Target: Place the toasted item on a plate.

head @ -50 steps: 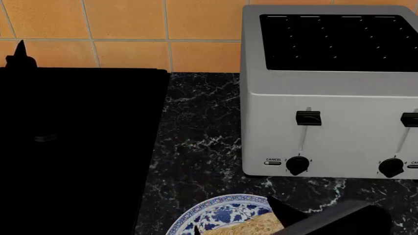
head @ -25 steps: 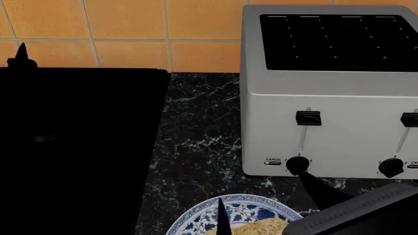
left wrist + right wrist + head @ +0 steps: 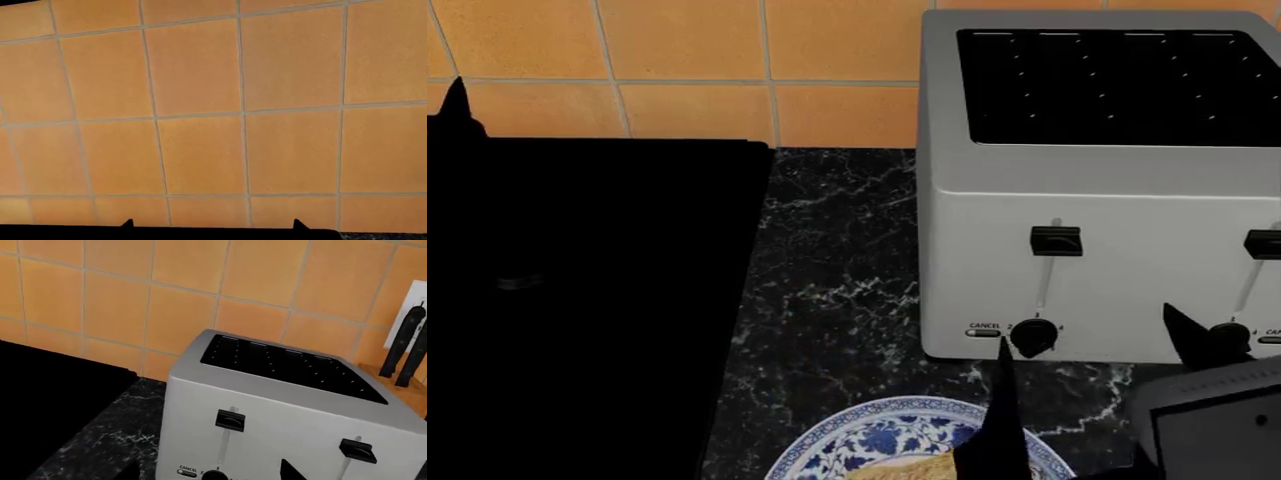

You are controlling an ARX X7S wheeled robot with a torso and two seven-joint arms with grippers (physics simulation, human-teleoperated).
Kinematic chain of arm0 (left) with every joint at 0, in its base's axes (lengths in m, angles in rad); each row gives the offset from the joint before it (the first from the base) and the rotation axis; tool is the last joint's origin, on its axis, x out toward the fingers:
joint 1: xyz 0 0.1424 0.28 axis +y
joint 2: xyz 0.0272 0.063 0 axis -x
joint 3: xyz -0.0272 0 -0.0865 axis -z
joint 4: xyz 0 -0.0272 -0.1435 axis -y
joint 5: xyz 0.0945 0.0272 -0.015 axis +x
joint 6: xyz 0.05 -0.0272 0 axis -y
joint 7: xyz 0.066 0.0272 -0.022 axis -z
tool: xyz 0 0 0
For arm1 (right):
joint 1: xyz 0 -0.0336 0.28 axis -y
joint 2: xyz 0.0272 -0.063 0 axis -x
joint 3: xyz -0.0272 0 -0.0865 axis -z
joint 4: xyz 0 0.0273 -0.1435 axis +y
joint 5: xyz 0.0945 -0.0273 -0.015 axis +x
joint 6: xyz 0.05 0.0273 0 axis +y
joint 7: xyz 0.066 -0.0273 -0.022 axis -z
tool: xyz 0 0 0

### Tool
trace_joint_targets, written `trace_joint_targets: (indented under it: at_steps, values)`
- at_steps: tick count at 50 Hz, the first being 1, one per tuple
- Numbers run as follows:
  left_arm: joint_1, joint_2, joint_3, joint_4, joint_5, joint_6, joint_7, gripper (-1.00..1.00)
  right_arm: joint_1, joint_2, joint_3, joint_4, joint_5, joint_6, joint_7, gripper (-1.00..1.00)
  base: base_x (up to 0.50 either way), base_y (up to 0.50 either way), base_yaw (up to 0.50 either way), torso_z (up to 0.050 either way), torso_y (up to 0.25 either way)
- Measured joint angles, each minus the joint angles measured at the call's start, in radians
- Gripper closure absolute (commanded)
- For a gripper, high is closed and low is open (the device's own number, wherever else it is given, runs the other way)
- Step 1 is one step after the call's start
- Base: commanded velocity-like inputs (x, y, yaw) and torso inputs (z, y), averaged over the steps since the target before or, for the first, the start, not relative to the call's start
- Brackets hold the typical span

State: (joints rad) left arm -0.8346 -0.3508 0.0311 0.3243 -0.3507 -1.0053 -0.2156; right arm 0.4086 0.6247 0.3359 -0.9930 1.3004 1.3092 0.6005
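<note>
Toasted item (image 3: 918,468) on plate (image 3: 868,432) | right tool (image 3: 1094,340) spread, empty | left tool unclear

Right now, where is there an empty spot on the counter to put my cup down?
The bare marble strip between the black cooktop and the toaster is free. Nearer the front it is crowded: the plate with the toast sits there, and the right tool hangs over it.
</note>
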Motion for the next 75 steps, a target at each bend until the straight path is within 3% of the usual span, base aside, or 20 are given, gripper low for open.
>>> trace_joint_targets:
  at_steps: [15,25,44,75]
  values:
    - [0.006,-0.006,-0.042,0.054,-0.032,0.012,0.003,-1.00,-0.104,0.017,-0.028,0.049,-0.272,-0.130,-0.104,-1.00,0.04,0.02,0.01,0.000,-0.008]
    - [0.010,-0.009,-0.073,0.224,-0.059,0.008,-0.004,-1.00,-0.164,0.031,-0.019,0.093,-0.389,-0.207,-0.137,-1.00,0.03,0.03,0.02,0.000,-0.009]
    - [0.020,-0.014,-0.151,0.553,-0.107,0.027,-0.022,-1.00,-0.209,0.043,-0.028,0.171,-0.509,-0.300,-0.165,-1.00,0.01,0.02,0.02,0.000,-0.012]
    - [0.027,-0.018,-0.205,0.652,-0.137,0.118,-0.046,-1.00,-0.279,0.078,-0.067,0.271,-0.655,-0.417,-0.199,-1.00,0.00,0.02,0.02,0.000,-0.010]
